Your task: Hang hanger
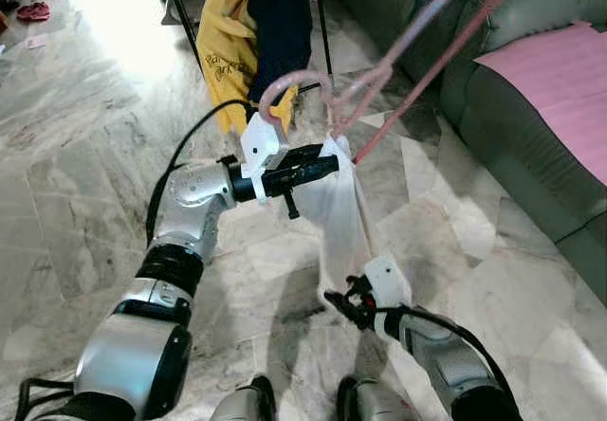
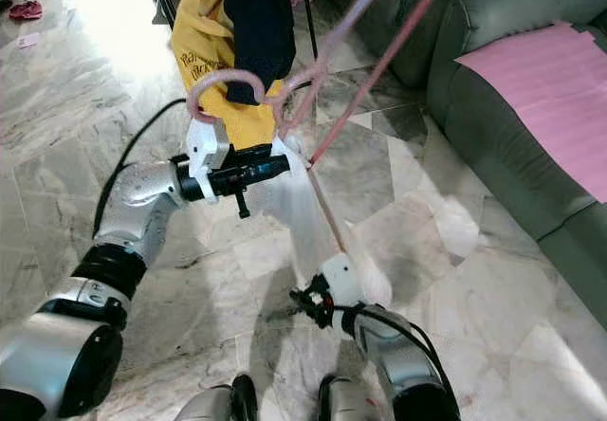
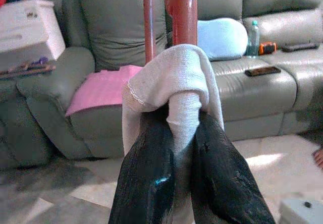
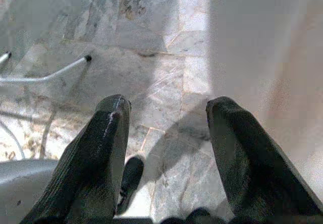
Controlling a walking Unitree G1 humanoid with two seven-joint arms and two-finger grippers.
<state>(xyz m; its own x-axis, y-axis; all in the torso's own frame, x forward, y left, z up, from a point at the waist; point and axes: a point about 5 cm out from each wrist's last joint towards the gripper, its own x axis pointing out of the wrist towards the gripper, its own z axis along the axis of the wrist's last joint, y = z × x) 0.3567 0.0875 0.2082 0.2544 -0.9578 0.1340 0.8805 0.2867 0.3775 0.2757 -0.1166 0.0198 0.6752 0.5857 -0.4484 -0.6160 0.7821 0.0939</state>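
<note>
Knit white cloth (image 3: 174, 90) pinched in left gripper (image 3: 182, 148); pink hanger (image 1: 398, 61).

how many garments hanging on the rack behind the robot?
2 visible: a yellow garment on the rack's left side and a dark navy garment beside it on the right. More may be hidden above the frame. The white cloth on the pink hanger isn't on the rack.

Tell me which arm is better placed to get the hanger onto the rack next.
Left. Its pincer is shut on the white cloth draped over the pink hanger, raised toward the rack. The right pincer hangs low and open, holding nothing.
</note>
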